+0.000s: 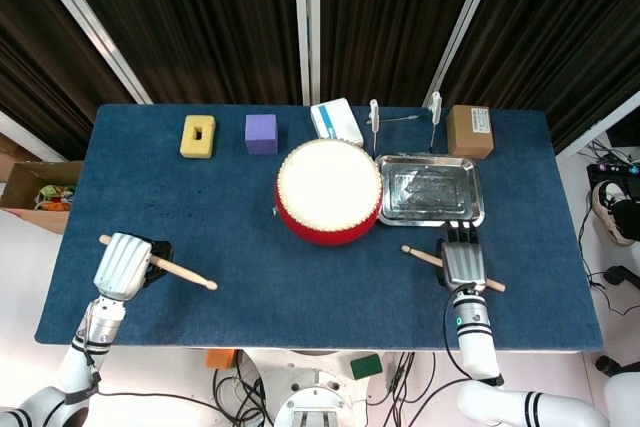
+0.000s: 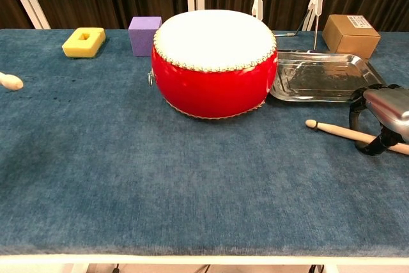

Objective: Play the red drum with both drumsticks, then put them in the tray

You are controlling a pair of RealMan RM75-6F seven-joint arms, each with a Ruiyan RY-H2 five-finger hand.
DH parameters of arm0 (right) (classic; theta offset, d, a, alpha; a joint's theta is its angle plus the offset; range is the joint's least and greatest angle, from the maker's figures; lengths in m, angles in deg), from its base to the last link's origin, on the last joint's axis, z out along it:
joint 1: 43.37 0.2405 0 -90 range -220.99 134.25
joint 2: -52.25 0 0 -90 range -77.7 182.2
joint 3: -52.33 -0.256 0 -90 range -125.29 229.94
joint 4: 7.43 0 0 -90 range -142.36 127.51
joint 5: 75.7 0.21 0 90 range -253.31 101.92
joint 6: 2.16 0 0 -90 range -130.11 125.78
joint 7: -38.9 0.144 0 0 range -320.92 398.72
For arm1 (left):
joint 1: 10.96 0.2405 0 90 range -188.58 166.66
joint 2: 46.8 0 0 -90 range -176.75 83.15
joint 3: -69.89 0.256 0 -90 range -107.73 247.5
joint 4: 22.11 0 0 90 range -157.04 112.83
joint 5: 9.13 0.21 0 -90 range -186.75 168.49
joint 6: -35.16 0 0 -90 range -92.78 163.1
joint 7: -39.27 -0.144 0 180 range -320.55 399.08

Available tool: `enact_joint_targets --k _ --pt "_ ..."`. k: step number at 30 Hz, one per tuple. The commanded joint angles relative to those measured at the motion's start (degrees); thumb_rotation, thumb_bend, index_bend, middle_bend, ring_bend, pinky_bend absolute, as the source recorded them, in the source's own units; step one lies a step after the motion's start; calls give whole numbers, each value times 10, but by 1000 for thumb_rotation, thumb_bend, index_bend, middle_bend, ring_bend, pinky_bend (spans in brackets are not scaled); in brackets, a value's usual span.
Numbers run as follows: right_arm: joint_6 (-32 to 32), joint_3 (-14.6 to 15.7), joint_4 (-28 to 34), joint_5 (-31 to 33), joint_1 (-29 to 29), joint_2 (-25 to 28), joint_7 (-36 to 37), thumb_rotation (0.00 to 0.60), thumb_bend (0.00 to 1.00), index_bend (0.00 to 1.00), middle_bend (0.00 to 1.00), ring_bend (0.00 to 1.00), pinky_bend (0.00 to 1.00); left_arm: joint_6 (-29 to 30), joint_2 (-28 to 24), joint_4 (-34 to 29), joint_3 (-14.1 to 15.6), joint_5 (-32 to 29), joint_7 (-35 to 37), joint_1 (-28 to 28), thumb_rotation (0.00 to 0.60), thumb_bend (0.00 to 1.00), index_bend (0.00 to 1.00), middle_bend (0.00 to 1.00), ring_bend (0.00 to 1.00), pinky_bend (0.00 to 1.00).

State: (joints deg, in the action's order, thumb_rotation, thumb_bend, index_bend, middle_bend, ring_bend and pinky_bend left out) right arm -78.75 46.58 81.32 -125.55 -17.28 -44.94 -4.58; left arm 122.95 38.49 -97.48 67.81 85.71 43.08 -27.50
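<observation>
Left hand (image 1: 122,265) wrapped around the pale wooden drumstick (image 1: 182,272), gripped toward its butt end, rounded tip pointing right over the near-left table; only that tip shows at the left edge of the chest view. Right hand (image 1: 464,262) set down over the second wooden drumstick (image 1: 421,254), fingers curled to either side of the shaft; firm grip or mere cage: cannot tell, stick apparently lying on the blue felt tabletop (image 1: 240,197). Tip pointing left toward the round red drum with white skin (image 1: 329,190), centre of table, well apart from both sticks. Shiny rectangular metal tray (image 1: 430,191) just right of the drum, just beyond the right hand. Sticks judged light, stiff, smooth, prone to rolling and to pivoting in a loose grip; best taken in the butt third, tip left free to swing. Drum judged heavy enough to stay put under light taps. Playing not yet begun.
</observation>
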Motion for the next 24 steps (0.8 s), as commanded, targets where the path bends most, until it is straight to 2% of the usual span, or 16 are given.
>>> enact_joint_targets --k 1,5,8,15,18,24 --pt "3 2 -9 -10 -2 -7 6 600 321 591 154 0 64 -1 0 1 0 -1 1 0 600 714 1000 1000 1000 1000" --pt "4 9 -13 -43 -4 -9 27 600 402 613 173 0 64 1 -1 1 -1 -3 1 2 600 715 1000 1000 1000 1000" --pt "-2 13 5 -84 -14 8 73 600 432 626 191 0 64 7 -5 -2 -2 -5 1 5 600 715 1000 1000 1000 1000" --pt "11 9 91 -156 -50 102 264 600 433 641 238 0 65 22 -15 -10 -4 -15 6 20 600 714 1000 1000 1000 1000" --pt "38 -1 114 -178 -60 142 387 600 432 641 254 0 66 27 -20 -15 -4 -18 4 26 600 715 1000 1000 1000 1000" --pt "113 -21 111 -254 -71 197 744 600 432 641 286 49 87 32 -22 -25 -10 -22 3 30 600 714 1000 1000 1000 1000"
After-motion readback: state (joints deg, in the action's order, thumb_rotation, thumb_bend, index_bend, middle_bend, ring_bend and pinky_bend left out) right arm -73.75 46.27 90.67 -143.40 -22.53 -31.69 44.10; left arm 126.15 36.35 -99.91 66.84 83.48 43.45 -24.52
